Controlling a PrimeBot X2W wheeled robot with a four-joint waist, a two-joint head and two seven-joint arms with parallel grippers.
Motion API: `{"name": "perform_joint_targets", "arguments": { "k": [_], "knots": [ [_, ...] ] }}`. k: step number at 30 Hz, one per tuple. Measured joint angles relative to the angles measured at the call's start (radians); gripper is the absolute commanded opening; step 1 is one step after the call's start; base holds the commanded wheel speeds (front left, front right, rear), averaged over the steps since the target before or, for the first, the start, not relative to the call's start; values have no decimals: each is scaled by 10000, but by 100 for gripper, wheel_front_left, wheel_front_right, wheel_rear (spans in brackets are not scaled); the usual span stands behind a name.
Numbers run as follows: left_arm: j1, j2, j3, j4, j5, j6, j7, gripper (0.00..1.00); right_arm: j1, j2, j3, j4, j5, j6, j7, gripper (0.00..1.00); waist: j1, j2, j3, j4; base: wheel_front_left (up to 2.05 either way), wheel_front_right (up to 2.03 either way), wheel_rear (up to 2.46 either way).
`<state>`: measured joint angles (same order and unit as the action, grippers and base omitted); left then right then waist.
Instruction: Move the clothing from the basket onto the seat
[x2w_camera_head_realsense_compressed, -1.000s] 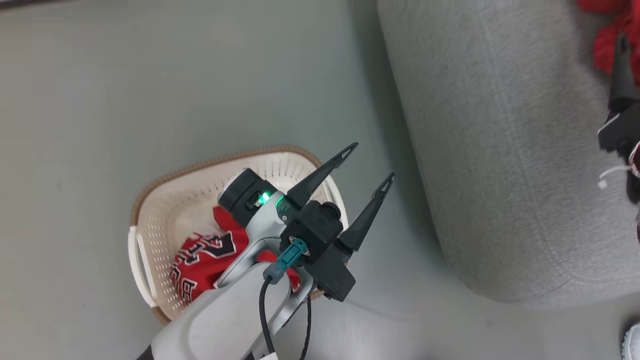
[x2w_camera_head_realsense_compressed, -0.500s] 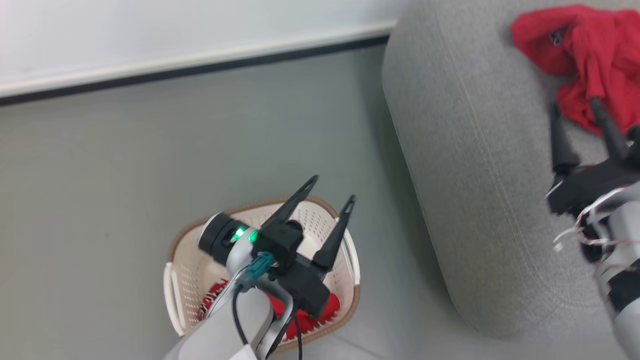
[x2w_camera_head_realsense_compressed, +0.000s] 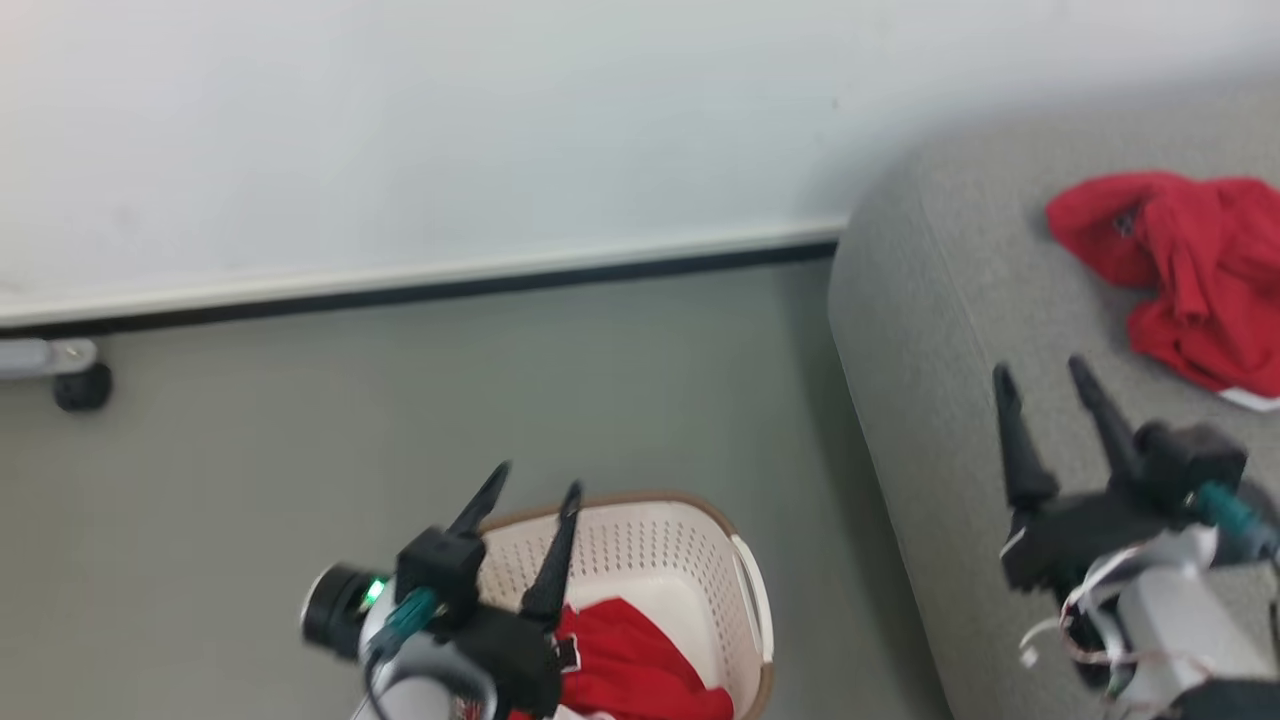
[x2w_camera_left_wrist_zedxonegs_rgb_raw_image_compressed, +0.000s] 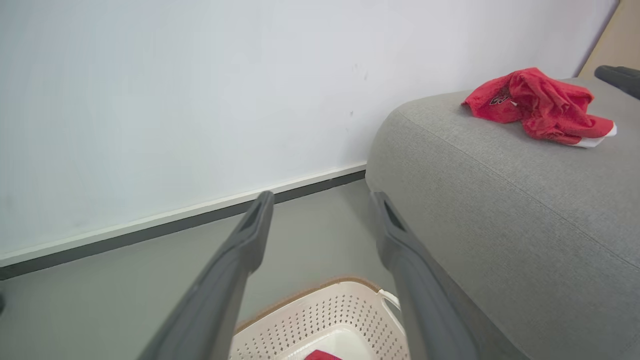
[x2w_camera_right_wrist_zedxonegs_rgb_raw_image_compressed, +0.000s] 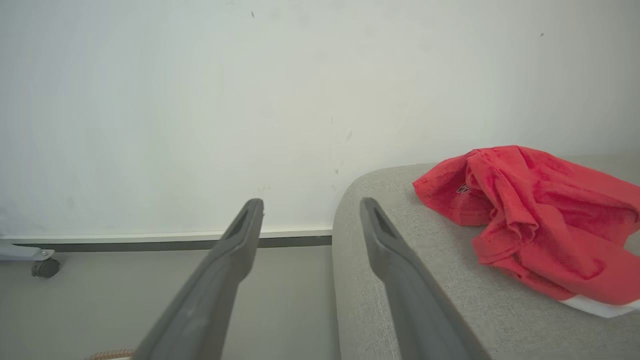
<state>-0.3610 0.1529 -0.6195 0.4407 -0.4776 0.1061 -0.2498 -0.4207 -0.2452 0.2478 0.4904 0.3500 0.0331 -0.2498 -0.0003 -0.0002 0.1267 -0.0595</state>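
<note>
Head view: the left gripper (x2w_camera_head_realsense_compressed: 537, 478) hangs above the left side of the basket (x2w_camera_head_realsense_compressed: 650, 555), its two dark fingers apart and holding nothing. The right gripper (x2w_camera_head_realsense_compressed: 1038, 367) hangs over the seat (x2w_camera_head_realsense_compressed: 930, 330), fingers likewise spread and empty. A red jersey (x2w_camera_head_realsense_compressed: 630, 665) lies in the basket, which stands on the grey floor (x2w_camera_head_realsense_compressed: 400, 400) just beside the seat's rounded end. A crumpled red jersey (x2w_camera_head_realsense_compressed: 1190, 265) rests on the seat cushion, beyond the right gripper's tips and apart from them. A white wall (x2w_camera_head_realsense_compressed: 400, 120) with a dark-edged skirting (x2w_camera_head_realsense_compressed: 450, 283) closes the background, and a black caster (x2w_camera_head_realsense_compressed: 82, 386) sits at its foot on the left.

Left wrist view: the fingers (x2w_camera_left_wrist_zedxonegs_rgb_raw_image_compressed: 240, 260) frame floor and skirting. Below them are the basket's perforated wall, brown rim and one white handle, with a sliver of red at the bottom edge. From this low angle the seat reads as a tall padded bulge, and the crumpled red jersey shows a dark printed patch and a white hem.

Right wrist view: the spread fingers (x2w_camera_right_wrist_zedxonegs_rgb_raw_image_compressed: 215, 280) frame the wall and the seat's end. The crumpled red jersey lies to the right of the tips, close enough for its mesh weave to show. The caster appears at left, and a scrap of brown woven rim at the bottom left corner.
</note>
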Motion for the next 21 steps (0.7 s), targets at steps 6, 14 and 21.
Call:
{"name": "perform_joint_targets", "arguments": {
  "k": [6, 14, 21],
  "knots": [
    [1400, 456, 713, -593, -69, 94, -2, 100, 1546, 339, -40, -1020, -2, -426, 2, 100, -1, 0, -837, 345, 0, 0, 0],
    [2683, 754, 1639, -1484, -33, 174, -2, 100, 2968, 430, 23, -2472, -251, -775, -2, 100, 1, 1, -1484, 777, 0, 0, 0],
    [3260, 786, 2134, -2054, 286, 182, -2, 100, 3855, 414, -77, -3246, -326, -961, -38, 100, 2, 2, -1607, 899, 0, 0, 0]
  ]
}}
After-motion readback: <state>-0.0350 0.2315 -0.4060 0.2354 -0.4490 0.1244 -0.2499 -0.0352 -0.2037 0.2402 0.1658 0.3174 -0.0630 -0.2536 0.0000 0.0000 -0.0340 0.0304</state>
